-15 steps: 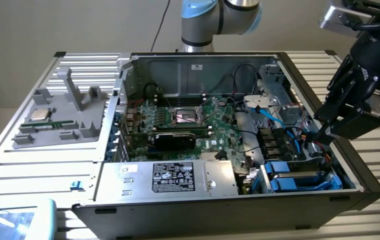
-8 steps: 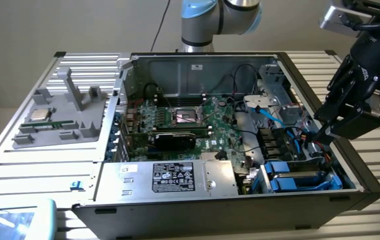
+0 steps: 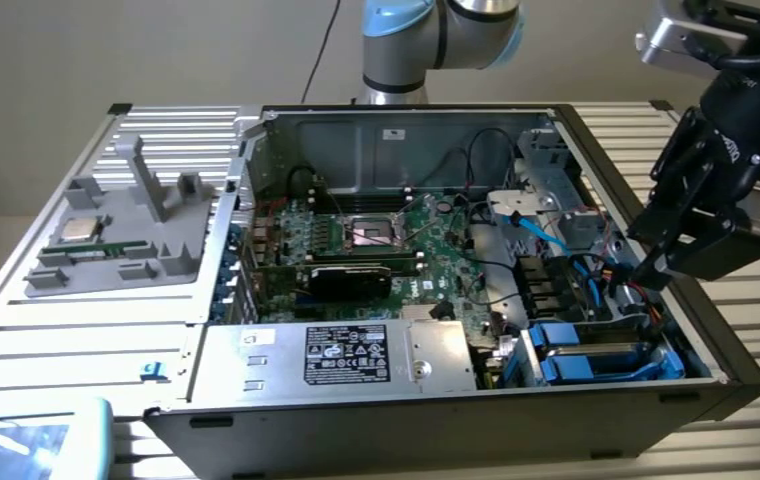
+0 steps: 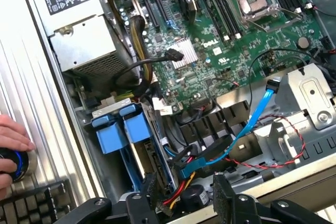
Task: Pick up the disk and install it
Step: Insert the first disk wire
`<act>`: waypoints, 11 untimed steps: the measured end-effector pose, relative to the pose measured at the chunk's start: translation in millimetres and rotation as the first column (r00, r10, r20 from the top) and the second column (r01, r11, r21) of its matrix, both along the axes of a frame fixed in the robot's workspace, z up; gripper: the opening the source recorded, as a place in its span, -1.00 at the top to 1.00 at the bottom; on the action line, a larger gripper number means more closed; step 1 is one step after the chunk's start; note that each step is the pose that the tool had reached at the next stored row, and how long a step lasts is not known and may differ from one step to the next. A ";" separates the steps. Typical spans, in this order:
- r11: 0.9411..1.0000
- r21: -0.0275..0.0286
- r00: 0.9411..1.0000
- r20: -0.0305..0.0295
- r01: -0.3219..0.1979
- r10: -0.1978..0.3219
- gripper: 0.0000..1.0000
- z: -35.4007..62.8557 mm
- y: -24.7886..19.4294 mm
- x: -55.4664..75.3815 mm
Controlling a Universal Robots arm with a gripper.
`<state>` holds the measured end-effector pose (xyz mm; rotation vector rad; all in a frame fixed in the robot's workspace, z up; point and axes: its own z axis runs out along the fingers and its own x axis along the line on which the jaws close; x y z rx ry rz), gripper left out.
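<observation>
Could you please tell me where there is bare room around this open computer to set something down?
The ribbed panel is bare in front of the grey fixture, beside the power supply. Inside the case it is crowded: cables cross the bay by the blue carriers, and the open gripper hangs over that corner.

reaching down from up high with the arm [image 3: 440,30]. tilting the gripper [image 3: 654,262] down and toward the exterior view's left. holding the two fingers [image 4: 224,200] wide apart, gripping nothing at all.
</observation>
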<state>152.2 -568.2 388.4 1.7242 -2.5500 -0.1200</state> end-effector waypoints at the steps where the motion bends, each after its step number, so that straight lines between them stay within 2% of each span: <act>1: 1.000 0.001 1.000 0.000 -0.019 0.019 -0.10 0.0 0.0 0.0; 6: 0.994 0.002 0.994 0.000 -0.106 0.106 -0.10 -0.1 0.0 -0.2; 11: 0.991 0.002 0.991 0.000 -0.135 0.135 -0.10 0.0 -1.1 -5.5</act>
